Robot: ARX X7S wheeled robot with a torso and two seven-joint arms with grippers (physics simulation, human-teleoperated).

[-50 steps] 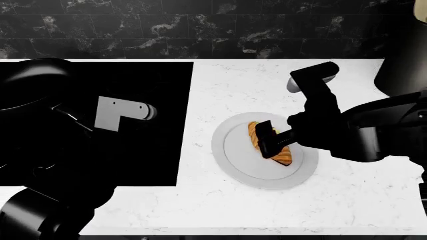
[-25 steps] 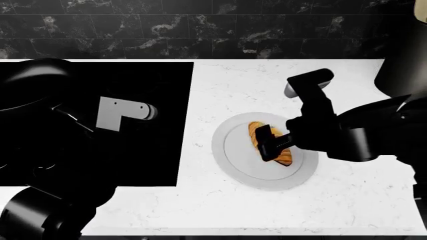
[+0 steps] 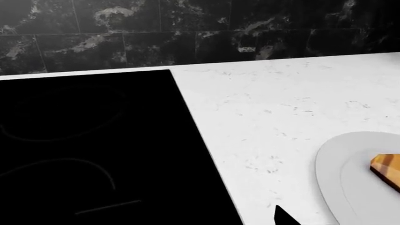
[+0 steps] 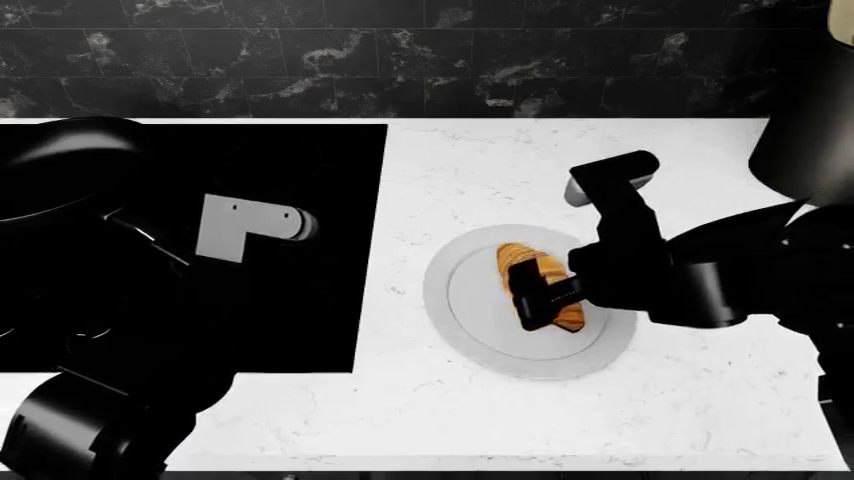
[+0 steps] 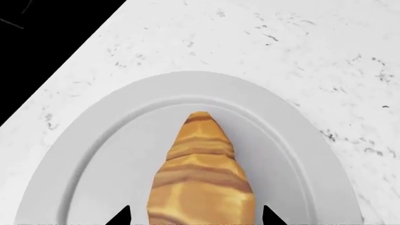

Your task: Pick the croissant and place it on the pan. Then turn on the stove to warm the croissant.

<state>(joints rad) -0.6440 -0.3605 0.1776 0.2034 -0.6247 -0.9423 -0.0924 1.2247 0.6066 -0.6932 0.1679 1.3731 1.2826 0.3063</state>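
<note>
Counted: one croissant (image 4: 539, 288), one plate (image 4: 470, 320), one pan (image 4: 67, 165), one stove (image 4: 300, 330), two hands: left (image 3: 282, 216), right (image 4: 537, 297).

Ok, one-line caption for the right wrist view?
Right gripper fingertips straddle the croissant lying on the grey plate, white counter around.
</note>
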